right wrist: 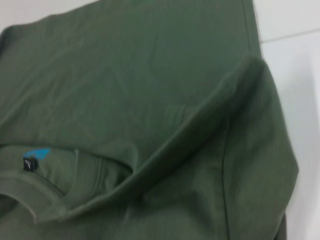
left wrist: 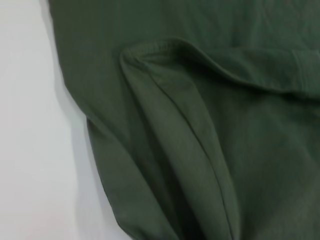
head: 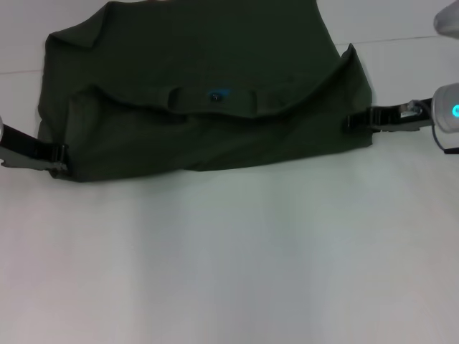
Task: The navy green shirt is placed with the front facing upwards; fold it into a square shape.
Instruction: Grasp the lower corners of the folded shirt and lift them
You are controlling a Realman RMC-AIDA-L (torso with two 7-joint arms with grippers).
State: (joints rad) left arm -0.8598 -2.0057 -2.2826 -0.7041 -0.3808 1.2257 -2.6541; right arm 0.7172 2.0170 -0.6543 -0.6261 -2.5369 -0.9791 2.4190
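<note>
The shirt (head: 208, 93) lies across the far half of the tabletop (head: 229, 272), already folded over on itself: the collar (head: 215, 100) with its blue mark sits mid-cloth, and a loose top layer sags in a curve between the two sides. The left gripper (head: 59, 159) pinches the cloth at the shirt's near-left corner; the right gripper (head: 353, 120) is still part open at its right edge. I judge a lengthwise fold is under way. The layer is not yet laid flat, the sides still need squaring, and no neat square shows.

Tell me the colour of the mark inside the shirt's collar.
Bright blue mark inside the collar; clearest in the right wrist view.
</note>
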